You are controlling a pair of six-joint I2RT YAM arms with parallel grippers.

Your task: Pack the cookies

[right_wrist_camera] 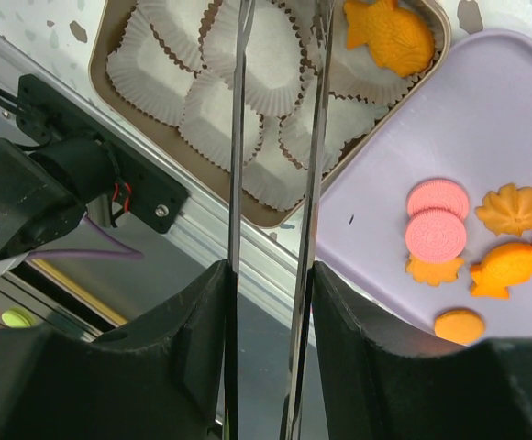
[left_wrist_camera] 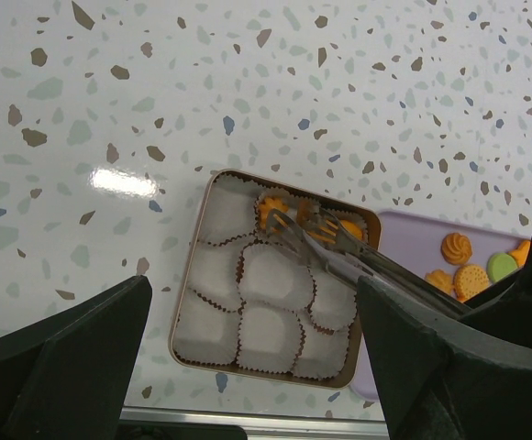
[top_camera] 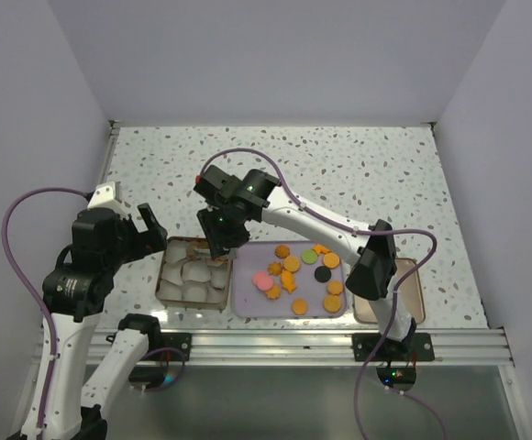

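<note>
Rail ran along the frame's bottom edge. Above it, most cookies lay on the purple tray at lower centre; a fish-shaped cookie sat in a paper cup in the brown tray leftward. The right gripper clamped tongs, blades slightly parted, partly hiding the rear cups. The left gripper hovered wide open, empty, beside that tray.
</note>
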